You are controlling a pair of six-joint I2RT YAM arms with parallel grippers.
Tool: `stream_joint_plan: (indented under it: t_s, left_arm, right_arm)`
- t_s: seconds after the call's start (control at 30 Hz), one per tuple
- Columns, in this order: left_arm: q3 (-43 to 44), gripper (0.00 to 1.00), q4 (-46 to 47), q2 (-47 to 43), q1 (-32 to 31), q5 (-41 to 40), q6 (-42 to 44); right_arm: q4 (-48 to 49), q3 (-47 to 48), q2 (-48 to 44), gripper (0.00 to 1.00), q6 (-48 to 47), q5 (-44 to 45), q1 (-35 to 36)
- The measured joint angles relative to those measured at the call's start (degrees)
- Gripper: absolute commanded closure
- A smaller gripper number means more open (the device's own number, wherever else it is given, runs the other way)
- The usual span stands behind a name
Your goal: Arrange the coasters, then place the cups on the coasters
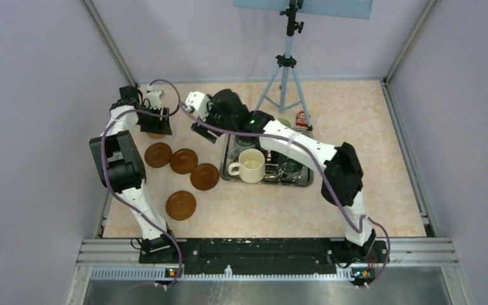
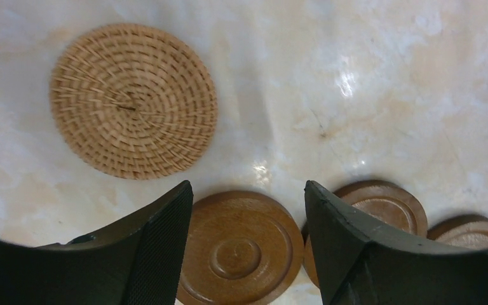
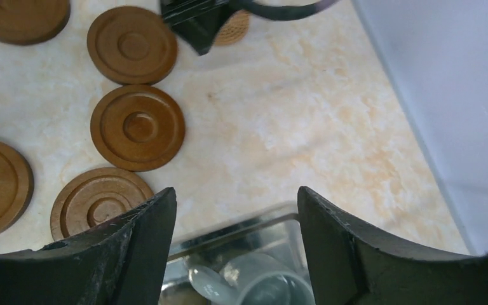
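Note:
Several reddish-brown coasters lie left of the steel tray (image 1: 305, 181): one (image 1: 158, 154), one (image 1: 183, 161), one (image 1: 204, 176) and one nearer the front (image 1: 181, 205). My left gripper (image 1: 155, 125) hangs open above the far end of that row. In its wrist view a ringed coaster (image 2: 238, 251) lies on the table between the fingers, untouched, with a second coaster (image 2: 387, 204) beside it. The cups stand in the tray, a large cream one (image 1: 252, 166) in front. My right gripper (image 3: 235, 203) is open and empty over the tray's far left corner, above a pale cup (image 3: 264, 279).
A round woven straw mat (image 2: 133, 100) lies on the table just beyond the left gripper. A tripod (image 1: 285, 70) stands at the back, with a small red object (image 1: 302, 119) near its foot. Walls close in the table on the left, back and right.

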Motion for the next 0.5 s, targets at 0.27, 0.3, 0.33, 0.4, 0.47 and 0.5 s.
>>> stream_joint_plan:
  t_s: [0.27, 0.3, 0.33, 0.4, 0.47, 0.5]
  left_arm:
    - [-11.43, 0.28, -4.52, -9.75, -0.15, 3.15, 6.93]
    - [-12.55, 0.28, -5.31, -11.15, -0.26, 3.26, 7.98]
    - [-13.35, 0.29, -6.08, -12.26, -0.44, 3.34, 8.90]
    - [-14.84, 0.29, -6.51, -13.94, -0.79, 3.34, 10.84]
    - [-16.31, 0.29, -6.45, -14.67, -1.27, 3.34, 12.35]
    - [-16.94, 0.29, -6.36, -14.67, -1.57, 3.30, 12.87]
  right_arm:
    - [-3.78, -8.20, -15.39, 0.30, 5.22, -7.96, -10.82]
    - [-4.11, -10.03, -17.38, 0.30, 5.57, -8.50, -12.20]
    - [-4.55, -11.56, -18.95, 0.30, 5.70, -8.90, -13.18]
    - [-5.64, -14.67, -21.81, 0.30, 6.19, -10.10, -14.71]
    - [-7.06, -16.92, -23.67, 0.30, 7.50, -11.93, -16.06]
    - [-7.82, -17.59, -24.22, 0.30, 8.13, -12.90, -16.63]
